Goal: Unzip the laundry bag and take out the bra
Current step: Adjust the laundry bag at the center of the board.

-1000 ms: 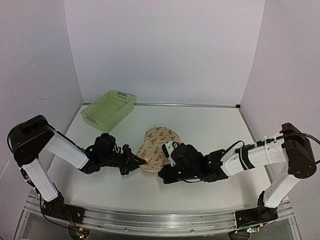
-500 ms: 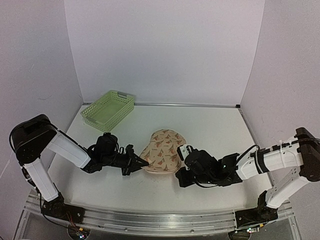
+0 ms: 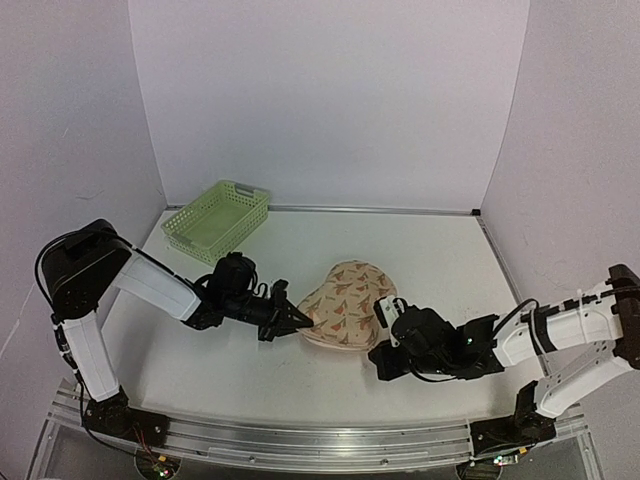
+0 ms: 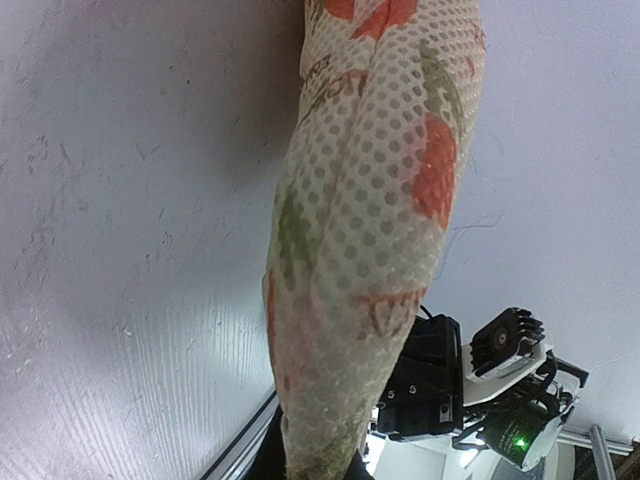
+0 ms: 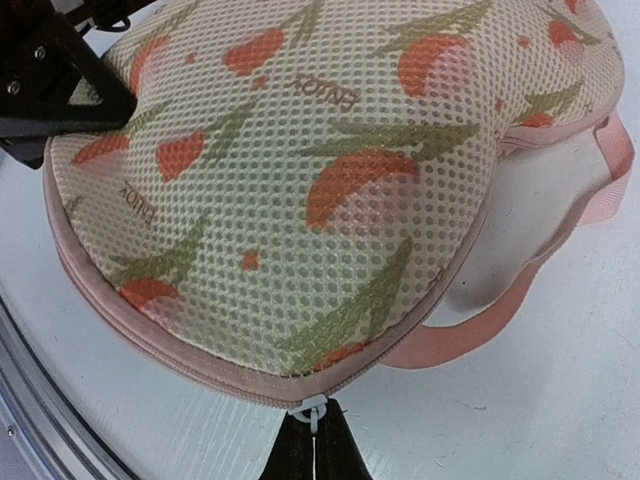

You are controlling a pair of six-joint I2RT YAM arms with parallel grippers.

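Pinching laundry bag point(image 5: 300, 200) zip pull point(image 5: 310, 410), right gripper point(image 5: 313, 432), wrist view only

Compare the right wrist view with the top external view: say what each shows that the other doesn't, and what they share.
Only the right wrist view: the zip pull pinched in the shut right hand, and a pink strap beside the bag. Only the top external view: the green basket at back left. Both: the laundry bag, with the left hand gripping the edge opposite the zip pull.

Overhead rear view; wrist cameras close on laundry bag point(image 3: 345, 303)
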